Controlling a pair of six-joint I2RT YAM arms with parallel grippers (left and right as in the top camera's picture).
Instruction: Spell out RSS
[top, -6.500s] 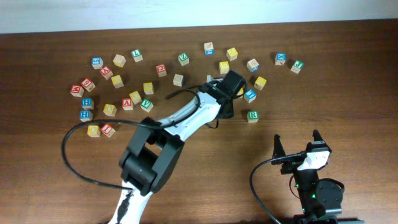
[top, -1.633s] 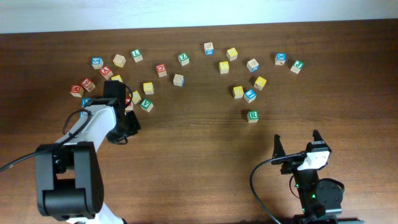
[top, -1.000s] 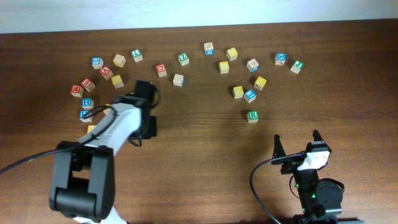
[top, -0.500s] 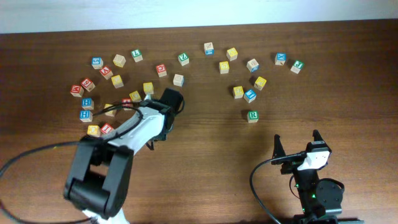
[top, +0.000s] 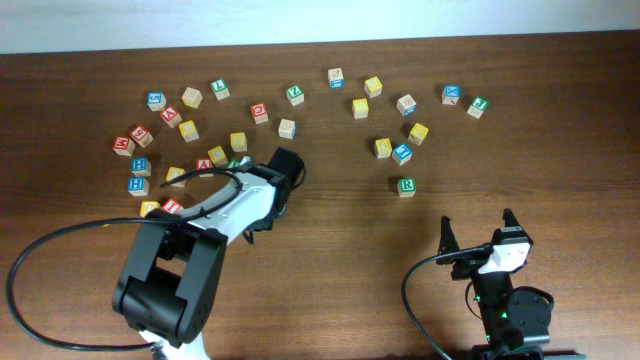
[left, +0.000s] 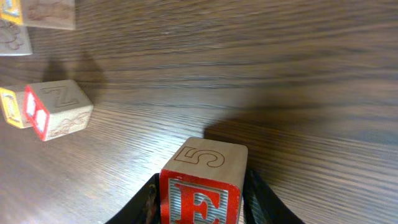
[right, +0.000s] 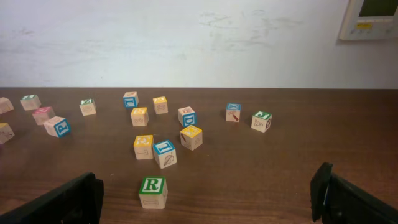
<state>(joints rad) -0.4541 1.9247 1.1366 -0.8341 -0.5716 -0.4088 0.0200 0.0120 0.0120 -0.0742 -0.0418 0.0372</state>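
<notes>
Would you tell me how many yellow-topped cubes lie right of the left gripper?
4: far cube, its neighbour, then right cube and left cube flanking the blue cube. None apparently hidden.

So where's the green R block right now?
In the overhead view, the green R block sits right of centre, just below the blue cube.

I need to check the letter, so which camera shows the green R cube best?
The right wrist view: the green R cube sits close, its R face readable. Overhead shows the green R cube small, from above. The left wrist view misses it.
</notes>
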